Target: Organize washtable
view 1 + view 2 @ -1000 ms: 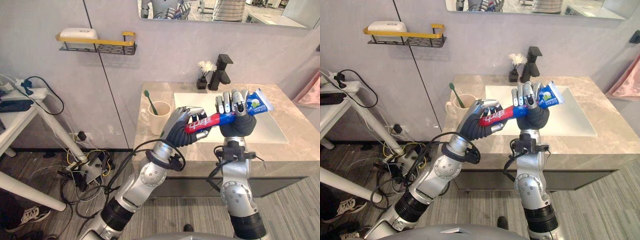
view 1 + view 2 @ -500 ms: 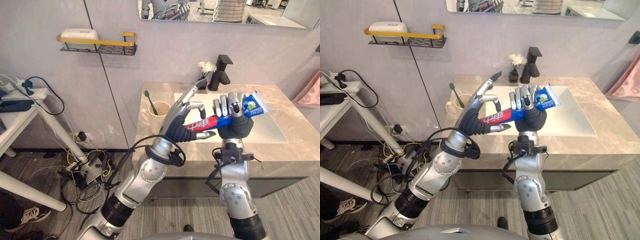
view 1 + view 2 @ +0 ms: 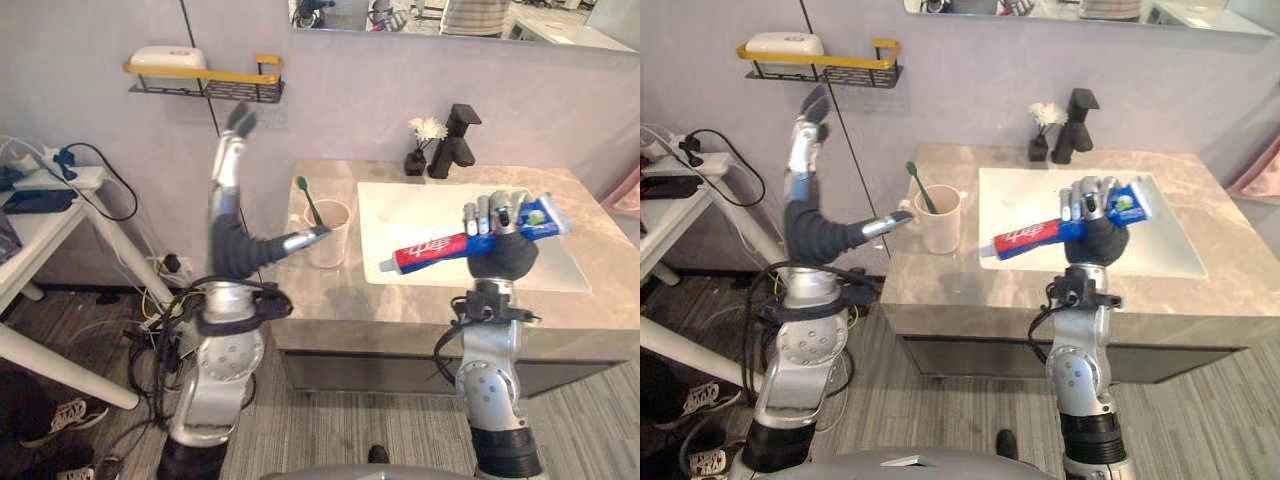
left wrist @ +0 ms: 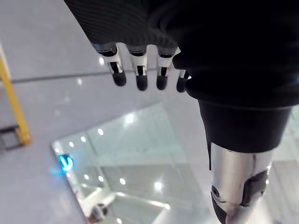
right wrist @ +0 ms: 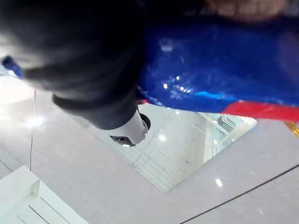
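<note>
The right hand (image 3: 500,250) clamps its fingers on the toothpaste tube (image 3: 430,248) near its flat end. The tube is light, soft, probably slippery, and best held mid-body. The left hand (image 3: 228,235), fingers straight, is at nine o'clock of the cup (image 3: 328,232).

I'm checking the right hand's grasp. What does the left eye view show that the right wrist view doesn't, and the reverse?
Left eye view adds the open left hand raised near the wall shelf, and the cup with a toothbrush beside the sink. Right wrist view adds a close-up of the toothpaste tube against the hand's dark cover. Both: right hand gripping the tube.
</note>
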### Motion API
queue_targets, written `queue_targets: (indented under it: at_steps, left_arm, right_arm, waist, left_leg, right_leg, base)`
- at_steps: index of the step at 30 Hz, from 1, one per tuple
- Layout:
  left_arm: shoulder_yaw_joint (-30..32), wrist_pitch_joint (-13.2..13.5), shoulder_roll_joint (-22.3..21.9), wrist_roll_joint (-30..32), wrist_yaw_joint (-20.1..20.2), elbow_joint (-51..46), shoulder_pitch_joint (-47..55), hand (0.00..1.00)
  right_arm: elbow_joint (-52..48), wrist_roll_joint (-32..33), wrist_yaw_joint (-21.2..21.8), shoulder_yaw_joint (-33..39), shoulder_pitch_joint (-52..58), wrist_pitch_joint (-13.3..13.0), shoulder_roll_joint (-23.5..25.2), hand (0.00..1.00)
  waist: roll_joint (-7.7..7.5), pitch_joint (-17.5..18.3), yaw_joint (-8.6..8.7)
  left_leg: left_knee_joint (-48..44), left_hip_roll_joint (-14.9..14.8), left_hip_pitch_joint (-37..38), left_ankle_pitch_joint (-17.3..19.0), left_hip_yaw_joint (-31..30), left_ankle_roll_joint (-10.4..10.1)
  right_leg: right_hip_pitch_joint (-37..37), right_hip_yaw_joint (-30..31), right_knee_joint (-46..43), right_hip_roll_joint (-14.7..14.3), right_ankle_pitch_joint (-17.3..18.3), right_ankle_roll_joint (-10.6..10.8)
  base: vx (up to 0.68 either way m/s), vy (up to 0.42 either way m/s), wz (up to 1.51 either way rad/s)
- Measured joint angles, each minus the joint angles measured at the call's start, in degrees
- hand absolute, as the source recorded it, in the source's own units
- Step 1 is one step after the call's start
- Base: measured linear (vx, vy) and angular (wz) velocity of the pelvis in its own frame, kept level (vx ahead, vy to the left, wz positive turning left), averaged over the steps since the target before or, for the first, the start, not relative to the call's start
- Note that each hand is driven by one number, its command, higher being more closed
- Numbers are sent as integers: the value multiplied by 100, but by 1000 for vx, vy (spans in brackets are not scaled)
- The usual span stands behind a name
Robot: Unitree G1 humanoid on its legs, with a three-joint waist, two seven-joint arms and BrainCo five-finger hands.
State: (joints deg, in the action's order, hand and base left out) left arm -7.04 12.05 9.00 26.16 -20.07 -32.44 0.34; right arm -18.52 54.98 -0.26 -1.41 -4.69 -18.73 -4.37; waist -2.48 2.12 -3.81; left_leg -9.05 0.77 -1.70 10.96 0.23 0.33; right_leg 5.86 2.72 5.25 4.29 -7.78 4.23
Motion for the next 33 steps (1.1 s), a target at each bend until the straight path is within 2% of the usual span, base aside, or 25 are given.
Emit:
queue_targets:
  at_steps: [3, 6, 8, 11, 13, 17, 23, 29, 33]
  left_arm:
    - [517, 4, 3, -7, -30, -24, 609, 0]
    - [739, 5, 3, -102, 36, 130, 1121, 0]
    - [786, 19, 3, -116, 115, 284, 1360, 0]
    - [742, 43, -95, -332, 354, 1125, 1727, 0]
    - [693, 21, -227, -437, 489, 1669, 1845, 0]
    - [444, -90, -243, -720, 763, 2694, 1862, 0]
    - [185, -106, -234, -805, 1168, 3083, 1808, 0]
    - [-83, -135, -225, -1011, 1223, 3302, 1758, 0]
    - [-245, -176, -222, -1126, 1223, 3304, 1749, 0]
  right_arm:
    - [0, -64, -100, 361, -424, -110, -147, 100]
    - [13, -222, -150, 681, -854, -233, -413, 100]
    - [48, -222, -197, 772, -1069, -246, -586, 100]
    - [329, -224, -227, 832, -1577, -249, -1042, 100]
    - [601, -223, -236, 831, -1883, -241, -1216, 100]
    - [1041, -224, -254, 708, -2319, -190, -1462, 100]
    - [1692, -230, -212, 108, -2816, 20, -1817, 100]
    - [1906, -229, -188, -494, -3193, 205, -1912, 100]
    - [1922, -230, -173, -608, -3215, 333, -1912, 100]
  waist:
    - [-40, -38, -43]
    - [-68, -54, -162]
    - [-88, -66, -173]
    - [-144, -102, -306]
    - [-161, -113, -320]
    - [-211, -142, -369]
    - [-287, -188, -474]
    - [-317, -205, -537]
    - [-329, -212, -613]
  left_leg:
    - [21, -1, -10, -13, -64, -16]
    - [112, 0, -66, -39, -127, -19]
    - [153, 4, -89, -62, -208, -10]
    - [212, -2, -87, -115, -260, -26]
    - [214, -2, -102, -124, -292, -27]
    - [226, -5, -150, -124, -341, -27]
    - [219, -13, -191, -126, -323, -26]
    - [217, -13, -196, -125, -326, -24]
    - [216, -12, -203, -124, -322, -23]
  right_leg:
    - [-2, -45, 0, -1, 13, -13]
    - [-2, -124, 0, 12, 40, -17]
    - [-2, -211, 0, 25, 57, -15]
    - [11, -276, 0, 21, 65, -15]
    - [14, -318, 0, 24, 65, -15]
    - [40, -352, 0, 27, 65, -15]
    - [125, -337, -1, 19, 62, -14]
    - [152, -339, -1, 23, 51, -5]
    - [158, -340, -1, 26, 45, -1]
  base:
    - [26, -4, 11]
    - [-7, -3, 13]
    - [8, -6, 23]
    - [27, -12, 13]
    - [22, -5, 10]
    - [6, 0, 4]
    - [2, 0, -1]
    - [0, 0, 0]
    - [0, 0, 0]
